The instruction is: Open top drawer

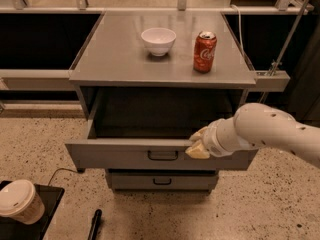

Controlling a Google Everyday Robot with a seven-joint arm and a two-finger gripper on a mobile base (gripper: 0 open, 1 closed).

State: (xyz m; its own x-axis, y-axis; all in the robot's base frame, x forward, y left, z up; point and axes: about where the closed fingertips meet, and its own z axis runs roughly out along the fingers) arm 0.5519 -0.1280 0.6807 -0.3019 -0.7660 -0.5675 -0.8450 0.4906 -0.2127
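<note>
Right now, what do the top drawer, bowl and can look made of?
The top drawer looks like grey sheet metal: matte, flat front, thin edges. The bowl is probably glazed ceramic, white and glossy; could be plastic. The can is likely aluminium: red print, shiny top rim. The tool, at the drawer's front edge right of its handle, is pale cream, material unclear.

White bowl [158,40], red soda can [205,52] on cabinet top [115,59]; lidded cup [20,201] bottom-left.

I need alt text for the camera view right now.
The top drawer stands well open, with the tool at its front's upper edge, right of the black handle. A white bowl and a red soda can sit on the cabinet top above.
</note>
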